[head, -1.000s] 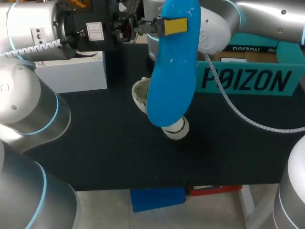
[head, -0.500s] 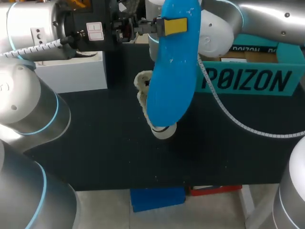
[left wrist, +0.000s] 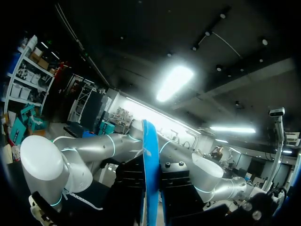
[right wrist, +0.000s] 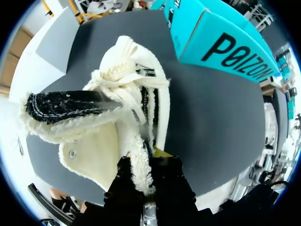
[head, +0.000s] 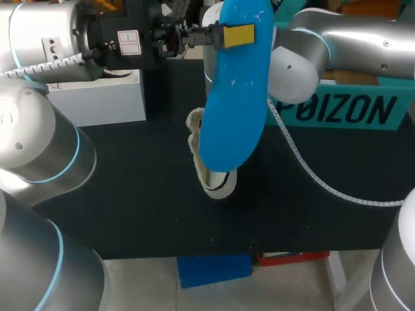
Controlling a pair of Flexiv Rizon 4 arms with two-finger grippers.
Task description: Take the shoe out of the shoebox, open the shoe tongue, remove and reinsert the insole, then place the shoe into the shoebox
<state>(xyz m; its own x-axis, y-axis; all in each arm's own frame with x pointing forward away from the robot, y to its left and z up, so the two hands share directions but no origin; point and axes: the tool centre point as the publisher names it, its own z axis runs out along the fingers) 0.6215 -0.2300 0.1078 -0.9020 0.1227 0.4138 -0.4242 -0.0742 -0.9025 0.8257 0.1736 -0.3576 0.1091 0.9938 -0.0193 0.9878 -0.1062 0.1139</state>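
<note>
Two grippers are clamped — the left gripper [head: 228,35] on the blue insole [head: 233,110] hanging at upper centre. Mid-frame, the right gripper [right wrist: 149,157] nips the white shoe's [head: 214,184] collar

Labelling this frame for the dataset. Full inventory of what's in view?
insole: one, blue, held upright above mid table
shoe: one, cream fleece with a black patch, mid table, behind the insole in the head view
shoebox: one, teal, table's far right
white box: one, table's far left
table: one, black
left gripper: yellow tips, shut on the insole
right gripper: shut on the shoe's fleece rim
</note>
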